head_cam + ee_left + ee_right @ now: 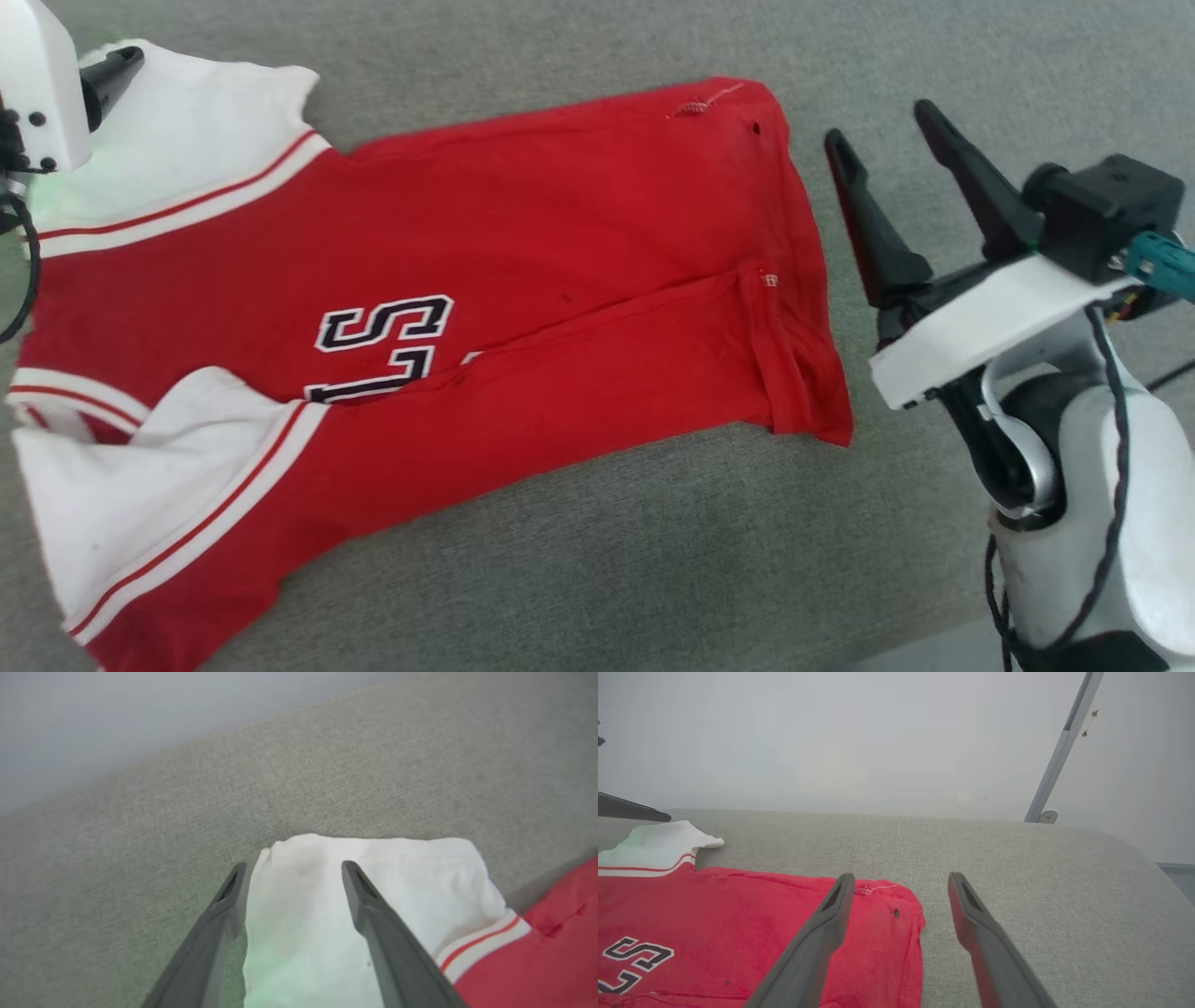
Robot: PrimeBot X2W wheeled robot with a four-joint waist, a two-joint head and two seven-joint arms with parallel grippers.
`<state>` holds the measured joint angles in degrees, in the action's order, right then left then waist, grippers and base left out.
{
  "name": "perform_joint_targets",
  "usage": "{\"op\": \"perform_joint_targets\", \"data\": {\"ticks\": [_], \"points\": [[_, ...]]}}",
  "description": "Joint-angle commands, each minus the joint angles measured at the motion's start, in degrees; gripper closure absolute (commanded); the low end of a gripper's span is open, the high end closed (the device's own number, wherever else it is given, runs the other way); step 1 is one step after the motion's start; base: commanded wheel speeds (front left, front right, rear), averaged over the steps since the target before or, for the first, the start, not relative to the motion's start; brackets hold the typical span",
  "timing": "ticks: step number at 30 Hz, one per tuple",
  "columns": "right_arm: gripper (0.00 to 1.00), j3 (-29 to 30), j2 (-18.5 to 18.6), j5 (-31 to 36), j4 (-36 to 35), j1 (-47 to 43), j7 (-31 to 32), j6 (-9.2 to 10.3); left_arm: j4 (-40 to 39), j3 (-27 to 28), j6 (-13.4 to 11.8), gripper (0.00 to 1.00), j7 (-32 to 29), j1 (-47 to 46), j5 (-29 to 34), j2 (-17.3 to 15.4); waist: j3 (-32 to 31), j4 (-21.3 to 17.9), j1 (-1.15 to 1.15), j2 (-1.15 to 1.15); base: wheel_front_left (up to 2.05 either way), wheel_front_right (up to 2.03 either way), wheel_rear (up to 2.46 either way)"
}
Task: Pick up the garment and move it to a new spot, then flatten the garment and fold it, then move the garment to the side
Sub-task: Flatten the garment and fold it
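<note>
— What are your hands doing?

— My left gripper is hanging over the white sleeve, fingers spread wide and gripping nothing. Whether the tips are touching the cloth I can't tell, as the close view is blurred.

— And the right?

— My right gripper is hovering just beside the hem, apart from it, jaws gaping and carrying nothing.

— Where is the garment lying?

— The garment is lying stretched across the grey surface, sleeves pointing toward my left and hem toward my right. A fold is running along its near side, covering part of the lettering.
</note>
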<state>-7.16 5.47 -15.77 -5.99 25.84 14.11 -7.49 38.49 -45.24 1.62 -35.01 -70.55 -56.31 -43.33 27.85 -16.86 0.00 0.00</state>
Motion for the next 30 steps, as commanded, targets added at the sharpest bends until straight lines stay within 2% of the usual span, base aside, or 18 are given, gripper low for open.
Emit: {"op": "perform_joint_targets", "data": {"ticks": [1,10,11,12,22,30], "points": [[0.0,-0.42,-0.3,-0.35,0.44,1.02,0.26,0.01,1.39,-0.18,0.3,0.0,-0.51,-1.2,0.25,0.26,1.33,-1.18,0.0,0.0,0.0,0.0,0.0],[0.0,-3.82,1.38,-3.03,7.69,8.03,4.43,0.01,11.3,-3.75,0.26,0.0,-7.15,-3.2,1.64,3.94,4.02,-0.75,0.0,0.0,0.0,0.0,0.0],[0.0,-4.16,1.85,-3.13,8.86,9.17,5.25,0.0,12.14,-4.0,0.32,0.9,-7.76,-3.3,1.44,4.58,4.28,-0.46,0.0,0.0,0.0,0.0,0.0],[0.0,-4.83,2.74,-2.95,10.28,10.26,6.52,0.0,12.93,-4.29,0.5,1.0,-8.39,-3.5,1.44,5.09,4.49,-0.21,0.0,0.0,0.0,0.0,0.0],[0.0,-8.61,6.3,-6.69,21.63,21.53,19.05,0.01,15.96,-5.17,2.42,1.0,-6.48,-7.83,2.51,9.47,5.83,2.57,0.0,0.0,0.0,0.0,0.0],[0.0,-12.15,5.76,-10.27,33.62,26.73,33.61,0.0,18.82,-5.35,3.7,1.0,-4.15,-10.28,2.54,12.41,6.39,4.17,0.0,0.0,0.0,0.0,0.0]]}}
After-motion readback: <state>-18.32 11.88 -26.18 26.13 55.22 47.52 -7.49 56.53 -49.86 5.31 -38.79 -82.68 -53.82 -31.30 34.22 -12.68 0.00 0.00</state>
